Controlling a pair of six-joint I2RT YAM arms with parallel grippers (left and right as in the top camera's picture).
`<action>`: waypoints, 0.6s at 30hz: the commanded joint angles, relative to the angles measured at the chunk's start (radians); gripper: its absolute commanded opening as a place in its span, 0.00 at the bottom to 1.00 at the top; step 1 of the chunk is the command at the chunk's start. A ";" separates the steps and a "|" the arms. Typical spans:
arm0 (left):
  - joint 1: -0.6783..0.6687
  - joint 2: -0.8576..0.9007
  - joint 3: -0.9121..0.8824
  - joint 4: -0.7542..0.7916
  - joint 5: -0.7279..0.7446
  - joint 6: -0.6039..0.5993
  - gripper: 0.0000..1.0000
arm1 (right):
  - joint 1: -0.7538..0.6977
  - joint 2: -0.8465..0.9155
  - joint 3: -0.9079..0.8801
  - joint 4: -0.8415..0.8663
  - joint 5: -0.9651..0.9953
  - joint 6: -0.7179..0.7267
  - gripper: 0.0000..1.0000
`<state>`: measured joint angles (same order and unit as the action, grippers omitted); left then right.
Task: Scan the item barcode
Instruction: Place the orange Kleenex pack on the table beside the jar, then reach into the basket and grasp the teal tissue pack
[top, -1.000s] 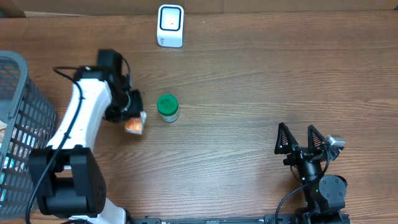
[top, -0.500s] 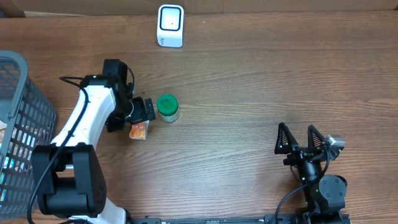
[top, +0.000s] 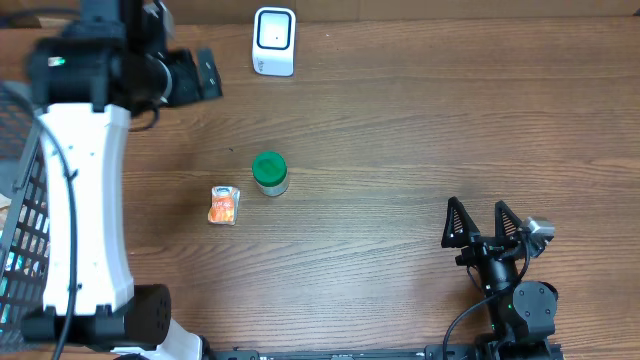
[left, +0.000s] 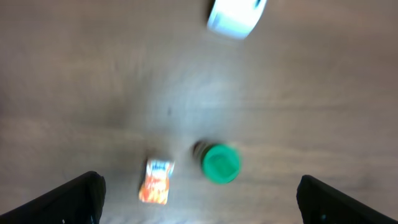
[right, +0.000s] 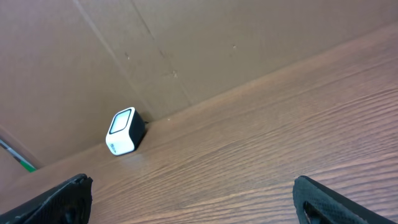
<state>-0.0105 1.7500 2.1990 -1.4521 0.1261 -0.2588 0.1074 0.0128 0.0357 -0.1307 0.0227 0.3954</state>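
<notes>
Wood-grain table (top: 400, 130), cardboard backdrop (right: 217, 37), white scanner (top: 274, 40), mesh basket (top: 15, 200)

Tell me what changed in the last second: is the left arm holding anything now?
The left gripper let go of the orange packet, opened wide and pulled up and away, ending left of the scanner. The packet now lies beside the green-lidded jar, apart from it. Jar, scanner and the open right gripper stayed put.

Wood-grain table (top: 400, 120), three things on it. A white scanner (top: 274, 41) at the far edge. Mid-table a green-lidded jar (top: 270, 172), upright, with an orange packet (top: 224, 205) lying flat just beside it, not touching.
</notes>
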 joint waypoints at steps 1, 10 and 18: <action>0.029 -0.019 0.229 -0.047 0.003 0.020 1.00 | 0.008 -0.009 -0.007 0.005 -0.002 -0.004 1.00; 0.314 -0.020 0.570 -0.129 -0.027 -0.063 1.00 | 0.008 -0.009 -0.007 0.005 -0.002 -0.004 1.00; 0.698 0.003 0.562 -0.199 -0.040 -0.177 0.98 | 0.008 -0.009 -0.007 0.005 -0.002 -0.004 1.00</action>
<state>0.5953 1.7359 2.7625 -1.6333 0.1043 -0.3725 0.1074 0.0128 0.0357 -0.1303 0.0231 0.3958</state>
